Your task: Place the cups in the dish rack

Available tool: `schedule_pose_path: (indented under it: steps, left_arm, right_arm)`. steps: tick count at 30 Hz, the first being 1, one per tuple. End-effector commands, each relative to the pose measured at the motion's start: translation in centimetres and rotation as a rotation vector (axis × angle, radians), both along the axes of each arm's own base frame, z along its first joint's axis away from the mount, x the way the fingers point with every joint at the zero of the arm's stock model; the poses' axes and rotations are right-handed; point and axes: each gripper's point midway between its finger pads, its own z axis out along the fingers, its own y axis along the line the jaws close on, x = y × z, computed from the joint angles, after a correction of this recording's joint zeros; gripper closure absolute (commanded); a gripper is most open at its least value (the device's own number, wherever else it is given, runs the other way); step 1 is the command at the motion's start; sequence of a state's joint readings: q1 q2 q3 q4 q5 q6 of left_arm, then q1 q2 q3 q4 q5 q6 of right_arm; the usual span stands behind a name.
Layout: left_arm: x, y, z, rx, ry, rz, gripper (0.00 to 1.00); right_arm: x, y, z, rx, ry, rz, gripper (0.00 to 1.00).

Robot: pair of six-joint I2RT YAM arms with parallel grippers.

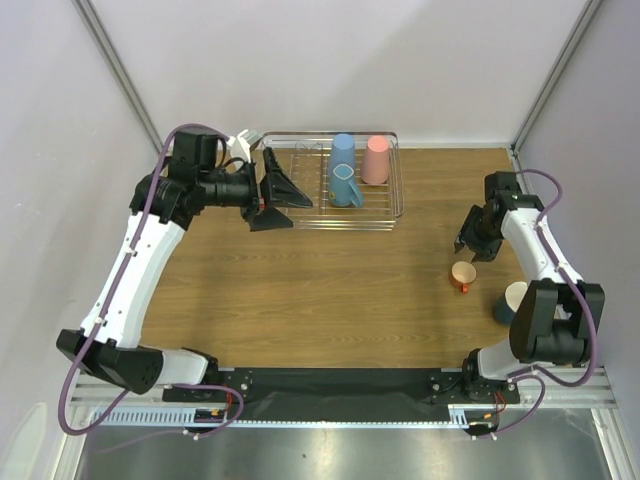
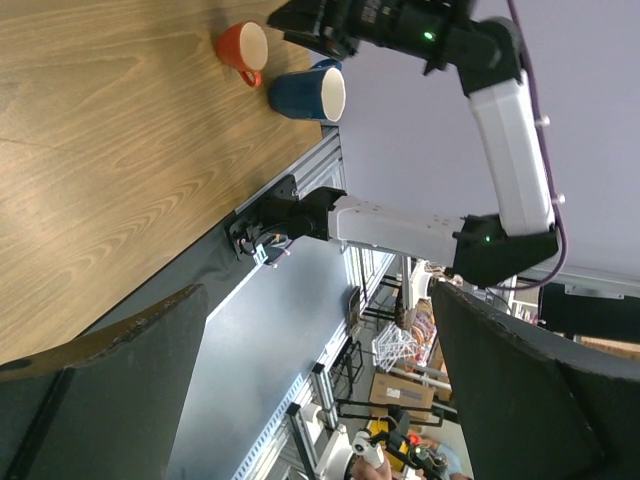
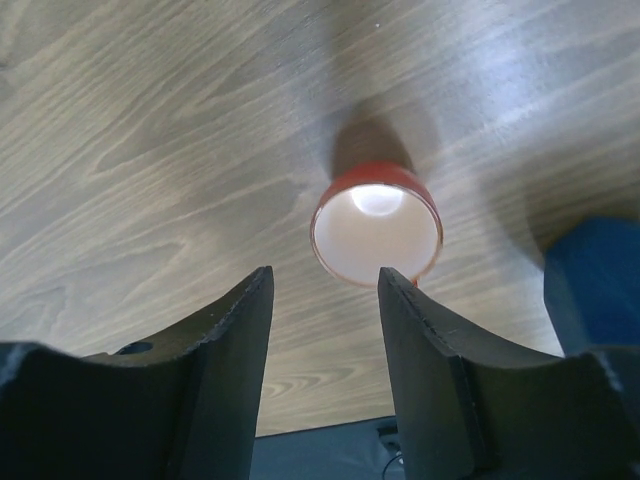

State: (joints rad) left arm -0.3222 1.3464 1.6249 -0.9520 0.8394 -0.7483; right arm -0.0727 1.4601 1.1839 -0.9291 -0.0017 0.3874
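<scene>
Right gripper (image 1: 468,246), spread and empty, was held just above the orange cup (image 1: 461,275) near the dark mug (image 1: 508,302). Left gripper (image 1: 284,203), spread wide, was held at the dish rack (image 1: 397,178), in which the blue tumbler, pink tumbler and blue mug were stood.

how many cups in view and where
5. In the silver wire dish rack: a light blue tumbler, a pink tumbler and a blue mug. On the wooden table by the right arm: a small orange cup and a dark blue white-lined mug. Others may be hidden.
</scene>
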Motion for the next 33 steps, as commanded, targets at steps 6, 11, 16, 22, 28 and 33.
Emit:
schedule_pose_path:
  steps: [6, 11, 16, 22, 28, 33]
  left_arm:
    - [-1.4, 0.4, 1.0, 0.003, -0.084, -0.014, 0.0]
    - [-1.5, 0.6, 1.1, 0.015, -0.087, -0.012, 0.0]
    - [-1.6, 0.8, 1.2, 0.031, -0.096, -0.015, 0.0]
    - [-1.7, 0.9, 1.5, 0.043, -0.105, -0.021, 0.0]
    - [-1.5, 0.9, 1.8, 0.052, -0.111, -0.032, 0.0]
    - [-1.2, 0.7, 1.9, 0.052, -0.115, -0.045, 0.0]
  right_arm:
    - [1.6, 0.4, -2.0, -0.034, -0.005, 0.05, 0.48]
    - [1.1, 0.8, -3.6, -0.037, 0.039, 0.053, 0.49]
    - [1.1, 0.8, -5.4, -0.038, 0.073, 0.054, 0.49]
    - [1.1, 0.8, -7.0, -0.044, 0.11, 0.067, 0.55]
    - [1.3, 1.1, -7.5, -0.038, 0.121, 0.076, 0.68]
    - [1.5, 1.2, -7.4, -0.039, 0.116, 0.087, 0.92]
